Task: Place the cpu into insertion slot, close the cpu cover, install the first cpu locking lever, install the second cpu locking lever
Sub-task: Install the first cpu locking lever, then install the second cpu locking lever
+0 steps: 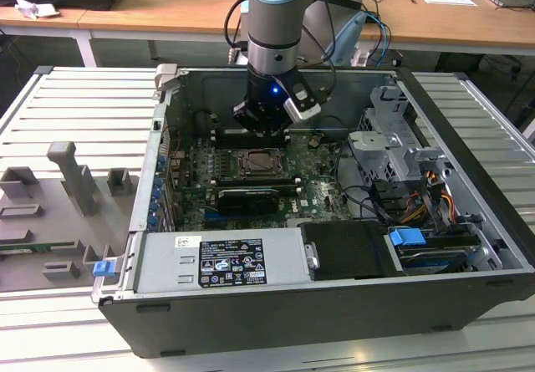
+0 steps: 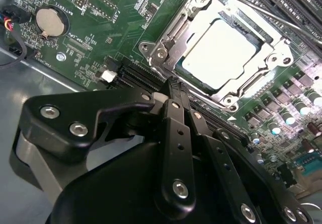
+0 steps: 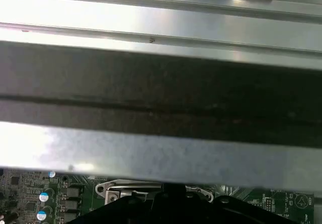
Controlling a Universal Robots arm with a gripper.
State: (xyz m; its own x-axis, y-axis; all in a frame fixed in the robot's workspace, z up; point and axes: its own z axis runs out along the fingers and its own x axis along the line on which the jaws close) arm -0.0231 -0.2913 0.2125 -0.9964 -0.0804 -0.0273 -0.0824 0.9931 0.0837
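Wooden desks [image 1: 167, 12] stand behind the open computer case [image 1: 251, 305]. Inside the insertion slot [image 2: 173, 30], the cpu [image 2: 219, 53] lies under its lowered cpu cover [image 2: 274, 50]; just beside it, the gripper [image 2: 171, 85] is closed and empty, perhaps to press.

The exterior view looks down from outside at the open computer case [image 1: 334, 305]. The second wrist view sits close above its green circuit board [image 2: 100, 38], showing the socket area, while metal fills most of the first.

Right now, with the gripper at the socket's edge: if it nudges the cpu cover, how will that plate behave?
The cpu cover looks like a thin silvery metal frame, so probably stiff but light. It lies flat around the cpu, so a sideways nudge likely moves it little. Its smooth, shiny face may let the gripper slip across it.
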